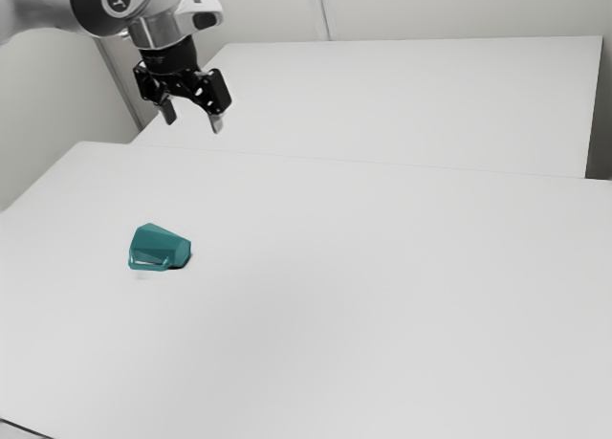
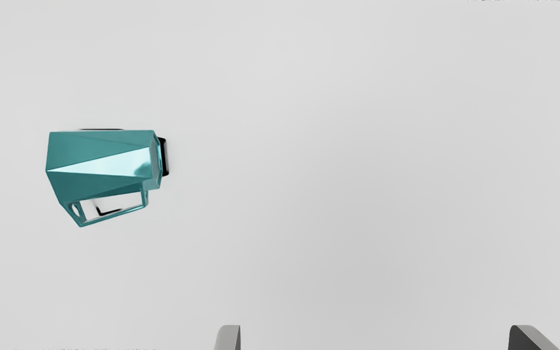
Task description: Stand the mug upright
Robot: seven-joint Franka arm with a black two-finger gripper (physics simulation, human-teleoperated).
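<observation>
"Pincer (image 1: 193,120) status?"
"Mine: released, fingers (image 2: 230,338) spread, raised above the table (image 1: 382,296)."
"Mug (image 1: 158,248)?"
"Teal. Lying on its side on the table, well apart from my fingers; handle (image 2: 114,216) at its flank."

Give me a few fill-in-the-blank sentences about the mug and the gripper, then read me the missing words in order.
The mug is not standing upright; it is lying on its ____.
The looped part joined to the mug's body, made for holding it, is its ____.
The gripper is not shut; it is ____.
The number of mugs on the tabletop is ____.

Missing words: side; handle; open; one.
</observation>
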